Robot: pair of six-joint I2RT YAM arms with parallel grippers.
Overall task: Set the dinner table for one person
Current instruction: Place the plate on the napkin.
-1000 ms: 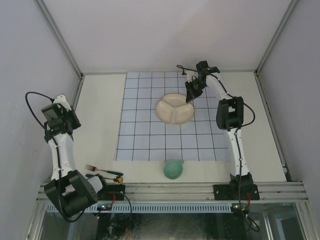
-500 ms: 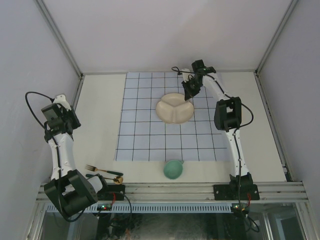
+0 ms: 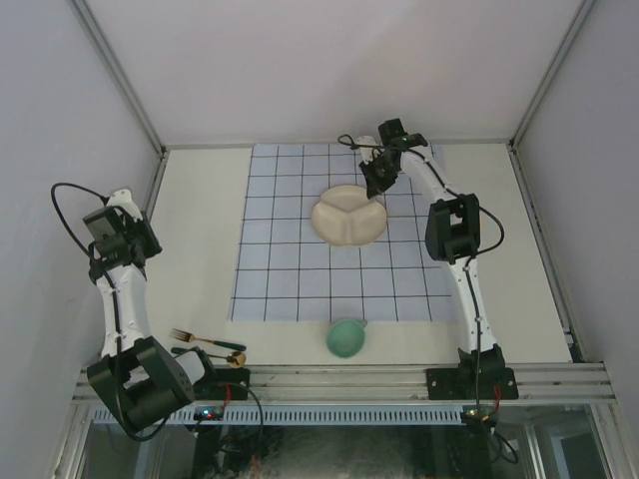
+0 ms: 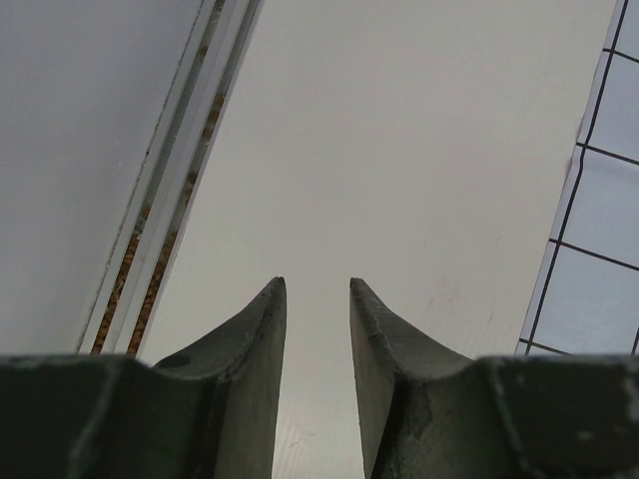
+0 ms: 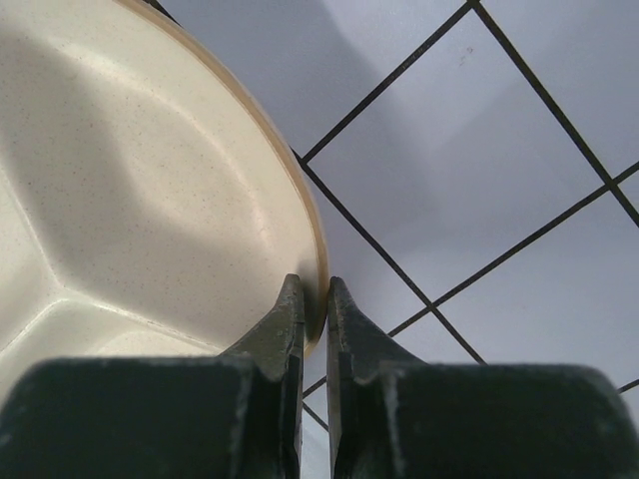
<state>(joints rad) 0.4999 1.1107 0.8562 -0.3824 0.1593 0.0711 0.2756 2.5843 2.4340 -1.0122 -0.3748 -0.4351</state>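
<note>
Large flat cream-white dinner table point(image 3: 195, 239), matte and plain, fills the floor of the cell. A pale-blue cloth with dark grid lines point(image 3: 300, 279) lies across its middle and far part.

Round cream plate, speckled and split into three compartments point(image 3: 344, 220), sits on the far half of the cloth.

Right gripper point(image 5: 316, 289) reaches over the far right of the cloth to the plate's far-right rim. Jaws nearly together, pinched on that rim: one finger inside the plate, one outside over the cloth, the tan edge in the thin slot between them. Cannot tell whether the plate is resting flat or tipped up a little.

Left gripper point(image 4: 318, 289) is held up over the bare left strip of the table, near the metal rail point(image 4: 160, 230) along the wall. Jaws a narrow gap apart, nothing between them. The cloth's edge shows at the right of its wrist view.

Small green cup point(image 3: 345, 338) stands on bare table just beyond the cloth's near edge, about centre.

Gold-coloured fork point(image 3: 195, 339) lies near the left arm's base, a second dark-handled utensil point(image 3: 225, 357) just beside it, possibly a spoon.
</note>
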